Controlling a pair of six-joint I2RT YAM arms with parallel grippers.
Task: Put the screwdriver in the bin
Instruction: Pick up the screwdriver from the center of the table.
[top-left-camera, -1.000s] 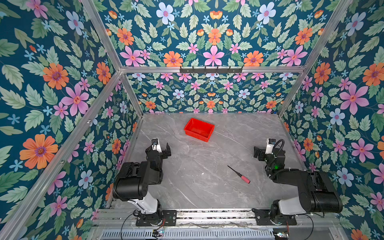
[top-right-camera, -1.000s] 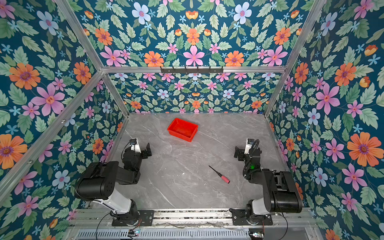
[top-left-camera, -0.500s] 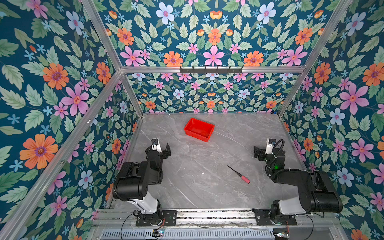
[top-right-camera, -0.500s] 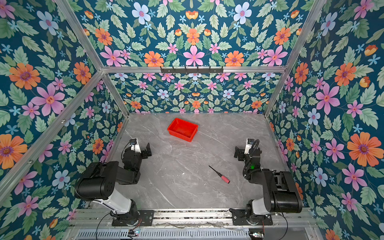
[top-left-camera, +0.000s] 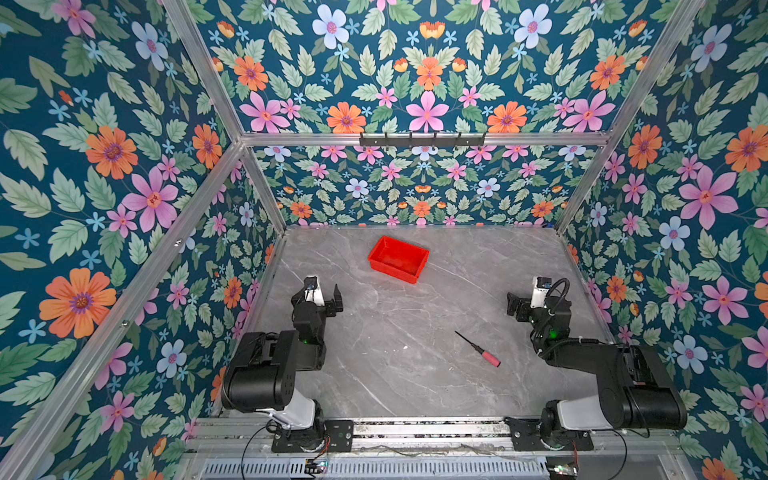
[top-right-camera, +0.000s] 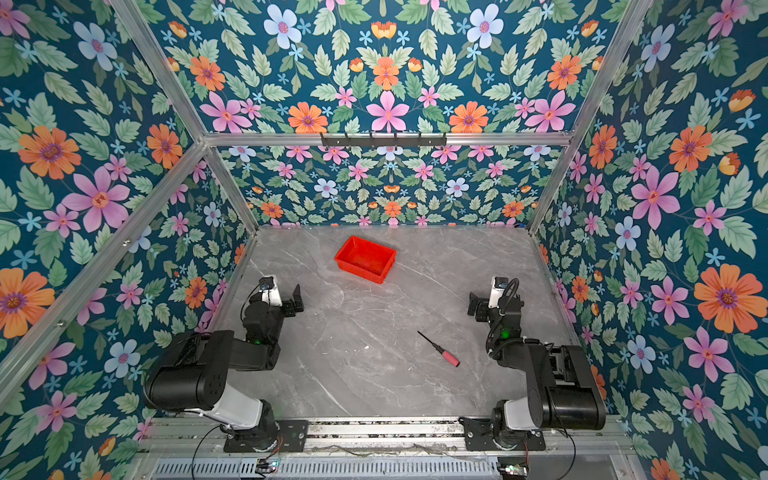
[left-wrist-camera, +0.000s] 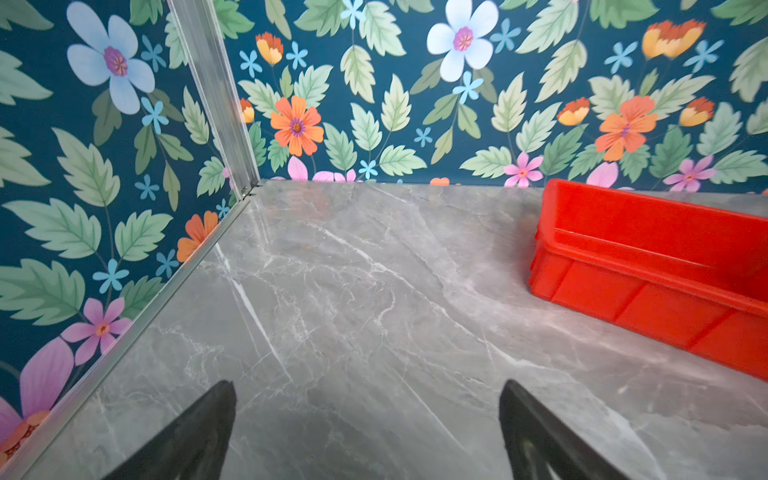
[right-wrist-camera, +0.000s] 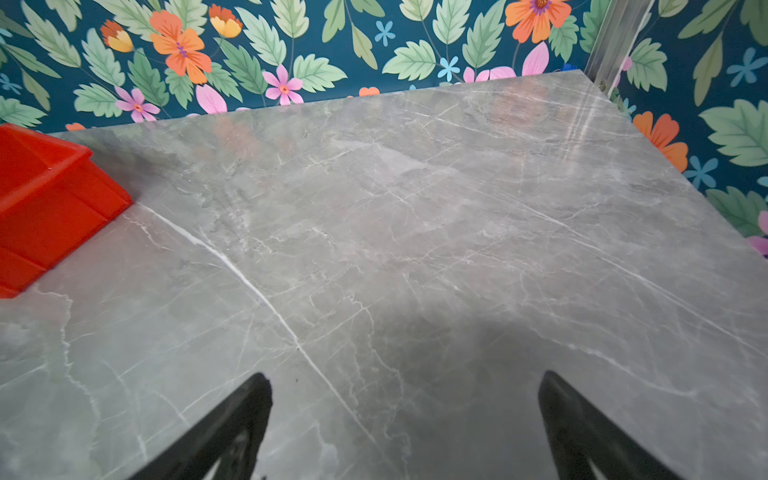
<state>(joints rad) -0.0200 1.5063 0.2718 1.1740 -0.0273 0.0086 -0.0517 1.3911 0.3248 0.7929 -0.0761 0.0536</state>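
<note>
The screwdriver (top-left-camera: 478, 350) (top-right-camera: 438, 349) lies flat on the grey marble table, black shaft pointing back-left, red handle toward the front right. It is nearer my right arm and out of both wrist views. The bin (top-left-camera: 398, 258) (top-right-camera: 365, 258), bright red and with nothing in it, sits at the back middle; the left wrist view shows its side (left-wrist-camera: 648, 266), the right wrist view a corner (right-wrist-camera: 45, 199). My left gripper (top-left-camera: 319, 294) (top-right-camera: 278, 296) (left-wrist-camera: 368, 386) is open over bare table by the left wall. My right gripper (top-left-camera: 534, 303) (top-right-camera: 492, 303) (right-wrist-camera: 404, 377) is open, behind and to the right of the screwdriver.
Floral walls with aluminium frame posts (top-left-camera: 266, 195) close in the table on the left, back and right. A black hook rail (top-left-camera: 422, 140) hangs on the back crossbar. Both arm bases stand on a metal rail (top-left-camera: 415, 432) along the front edge.
</note>
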